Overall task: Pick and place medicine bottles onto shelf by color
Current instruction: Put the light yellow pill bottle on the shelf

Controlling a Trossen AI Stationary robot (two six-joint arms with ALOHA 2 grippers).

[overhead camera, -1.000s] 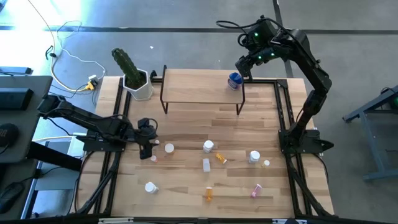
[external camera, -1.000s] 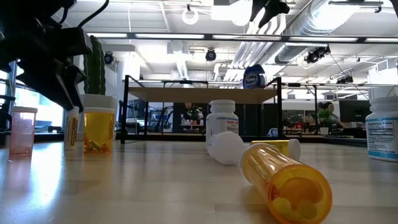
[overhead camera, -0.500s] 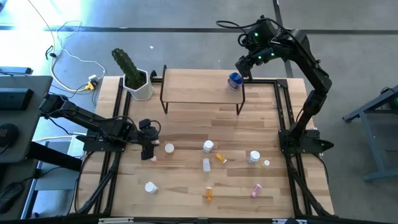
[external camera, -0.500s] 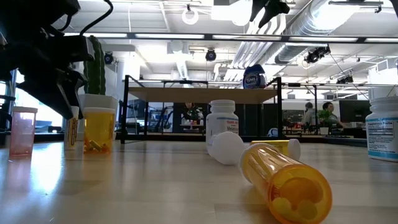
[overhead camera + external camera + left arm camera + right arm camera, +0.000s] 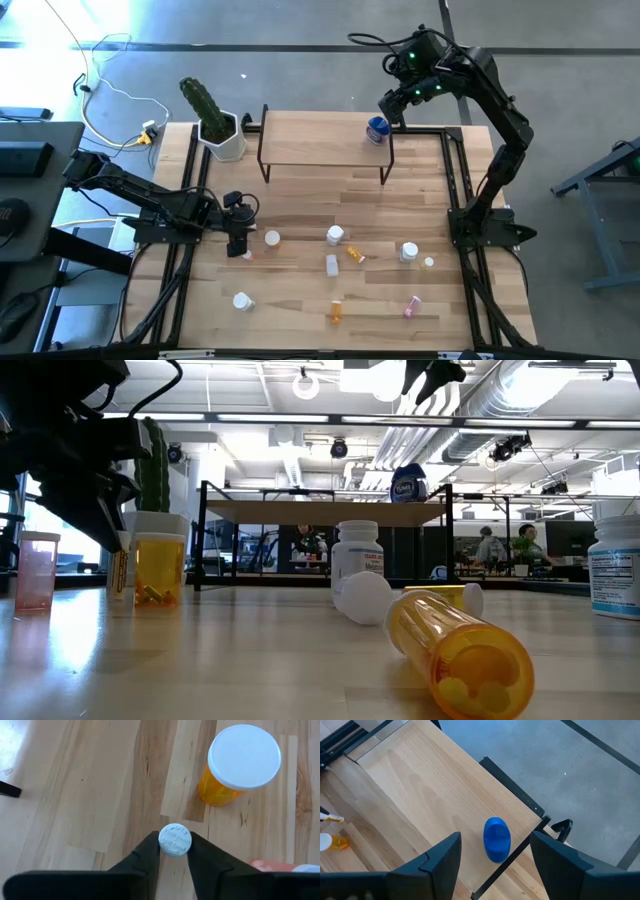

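My left gripper (image 5: pixel 237 240) stands near the table's left side, shut on a small white-capped bottle (image 5: pixel 175 840) that the high view hides under it. Beside it stand an orange bottle with a white cap (image 5: pixel 242 762) and a pink bottle (image 5: pixel 37 570). My right gripper (image 5: pixel 388 104) hovers open above the right end of the shelf (image 5: pixel 320 140). A blue bottle (image 5: pixel 497 839) stands on the shelf below it, untouched. My left gripper pinches the small bottle between its two fingers at the sides of the round white cap (image 5: pixel 175 851). The fingers come from above, pointing down. The bottle is upright, and in the low view its base (image 5: pixel 118 595) seems to be on the table.
A cactus in a white pot (image 5: pixel 222 135) stands left of the shelf. Several bottles are scattered on the near half of the table: white ones (image 5: pixel 336 235) (image 5: pixel 409 252) (image 5: pixel 241 300), orange ones lying down (image 5: pixel 355 254) (image 5: pixel 337 312), a pink one (image 5: pixel 411 306).
My left gripper has sunk slightly over the small bottle. My right gripper and the bottles on the table have kept still.
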